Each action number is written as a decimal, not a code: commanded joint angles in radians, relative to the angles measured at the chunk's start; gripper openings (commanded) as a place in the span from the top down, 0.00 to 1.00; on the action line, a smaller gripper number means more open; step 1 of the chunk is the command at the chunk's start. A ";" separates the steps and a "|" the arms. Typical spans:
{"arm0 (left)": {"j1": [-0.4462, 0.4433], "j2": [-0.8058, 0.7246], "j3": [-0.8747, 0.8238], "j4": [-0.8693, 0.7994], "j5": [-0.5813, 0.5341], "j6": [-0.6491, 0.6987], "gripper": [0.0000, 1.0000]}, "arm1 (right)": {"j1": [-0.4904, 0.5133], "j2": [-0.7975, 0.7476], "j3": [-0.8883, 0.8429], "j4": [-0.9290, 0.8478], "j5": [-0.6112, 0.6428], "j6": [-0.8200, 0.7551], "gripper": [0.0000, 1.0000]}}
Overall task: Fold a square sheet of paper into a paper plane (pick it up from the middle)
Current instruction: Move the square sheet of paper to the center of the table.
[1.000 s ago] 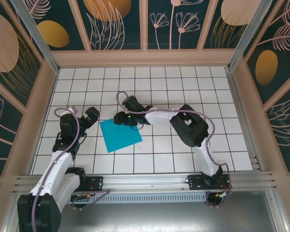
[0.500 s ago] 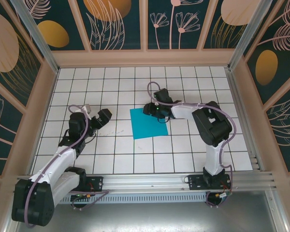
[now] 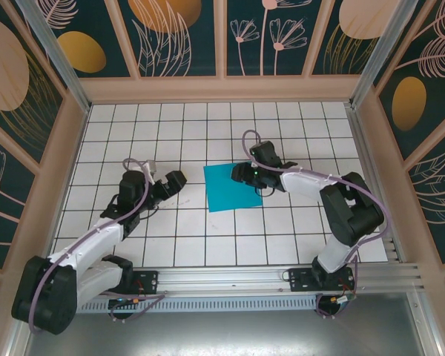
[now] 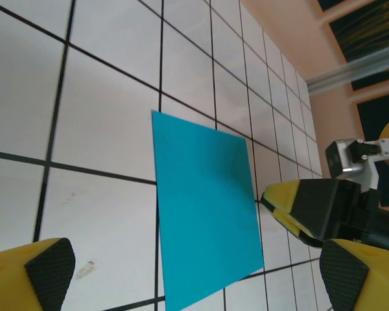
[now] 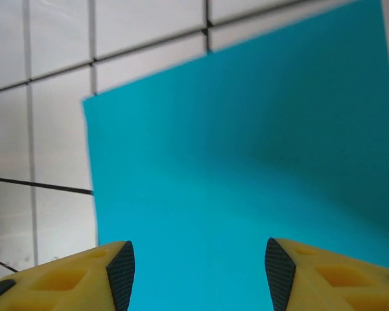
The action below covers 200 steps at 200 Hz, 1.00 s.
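The right hand (image 5: 198,267), fingers spread over the sheet of paper (image 3: 232,189), has slid it to mid-table (image 3: 282,237); the left hand (image 3: 176,181) follows wide open, folding unstarted.

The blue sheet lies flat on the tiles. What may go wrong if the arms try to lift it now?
1. The paper lies flat on the tiled table, so the right fingers, open above it near one edge and not the middle, may push or crumple it instead of pinching it.
2. The left fingers are open and apart from the paper, so nothing pins it; it may slide.
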 commanded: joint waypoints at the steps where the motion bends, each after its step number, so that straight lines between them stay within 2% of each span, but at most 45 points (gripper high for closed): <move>1: -0.035 0.037 0.039 0.053 -0.021 -0.011 0.01 | -0.005 -0.009 -0.055 0.027 -0.016 0.040 0.41; 33: -0.051 0.061 0.039 0.079 -0.038 -0.021 0.01 | -0.004 -0.011 -0.120 0.073 -0.016 0.118 0.42; 53: -0.055 0.072 0.048 0.083 -0.036 -0.027 0.01 | -0.004 -0.029 -0.177 0.083 0.049 0.241 0.43; 70: -0.055 0.066 0.053 0.075 -0.046 -0.026 0.01 | 0.021 -0.050 -0.257 0.179 0.046 0.341 0.43; 84: -0.055 0.050 0.052 0.061 -0.060 -0.023 0.01 | 0.047 -0.058 -0.267 0.198 0.043 0.339 0.43; 122: -0.055 0.026 0.107 -0.031 -0.138 0.066 0.01 | 0.069 -0.108 -0.083 -0.063 0.199 0.125 0.37; 144: -0.055 0.039 0.166 -0.084 -0.208 0.130 0.01 | 0.104 -0.125 0.006 -0.154 0.295 0.035 0.28; 161: -0.054 0.049 0.187 -0.088 -0.255 0.157 0.01 | 0.138 -0.092 0.089 -0.253 0.409 0.005 0.25; 174: -0.055 0.048 0.191 -0.091 -0.324 0.151 0.01 | 0.152 -0.036 0.183 -0.376 0.489 0.047 0.22; 200: -0.054 0.033 0.178 -0.091 -0.383 0.187 0.01 | 0.170 0.070 0.311 -0.458 0.462 0.058 0.19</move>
